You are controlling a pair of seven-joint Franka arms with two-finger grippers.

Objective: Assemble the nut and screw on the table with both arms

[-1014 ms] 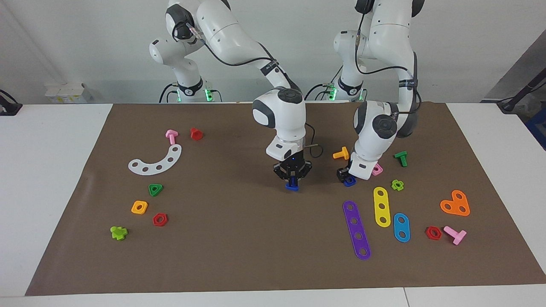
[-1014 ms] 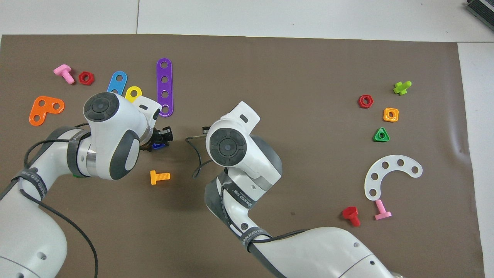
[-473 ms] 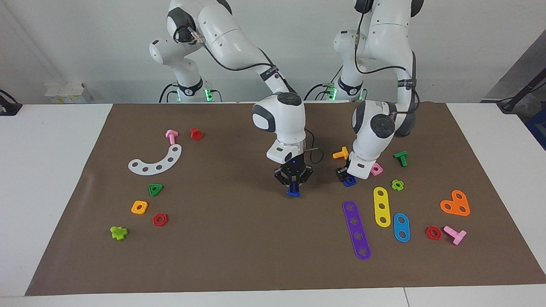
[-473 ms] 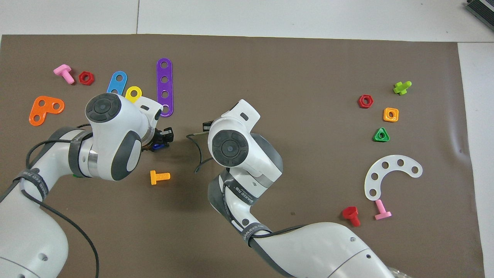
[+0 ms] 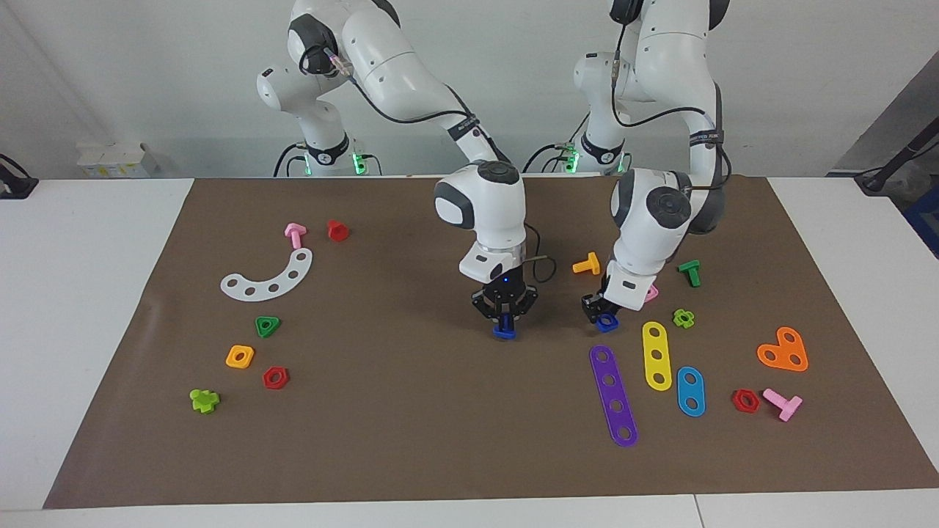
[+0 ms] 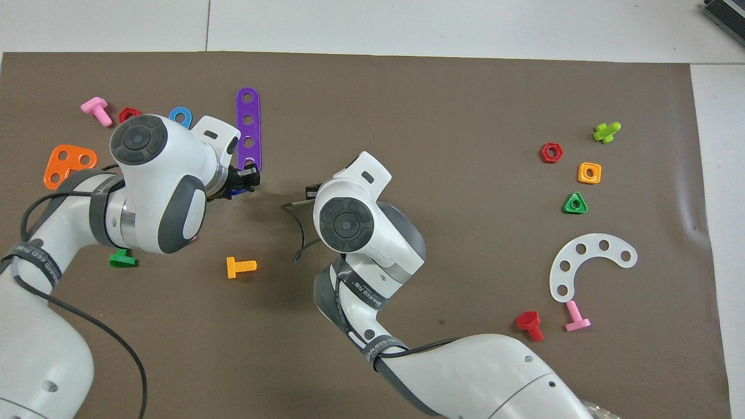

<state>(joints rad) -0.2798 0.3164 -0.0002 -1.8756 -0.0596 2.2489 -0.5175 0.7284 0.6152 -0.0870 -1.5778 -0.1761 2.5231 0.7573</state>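
My right gripper (image 5: 503, 323) is shut on the blue screw (image 5: 503, 332) and holds it low over the middle of the brown mat (image 5: 396, 418) on the white table (image 5: 88, 293). In the overhead view the arm's wrist (image 6: 344, 218) hides this gripper and the screw. My left gripper (image 5: 603, 312) is shut on the blue nut (image 5: 606, 320) just over the mat, by the near end of the purple strip (image 5: 613, 396). It also shows in the overhead view (image 6: 241, 179), with the nut (image 6: 236, 191) under the fingers.
Around the left gripper lie an orange screw (image 5: 587, 264), a pink nut (image 5: 651, 293), a green screw (image 5: 689, 273), a green cross nut (image 5: 684, 317) and yellow (image 5: 657, 355) and blue (image 5: 690, 391) strips. A white curved strip (image 5: 268, 277) and small parts lie toward the right arm's end.
My left gripper has moved away from the robots with the blue nut, toward the purple strip. My right gripper has come down a little with the blue screw.
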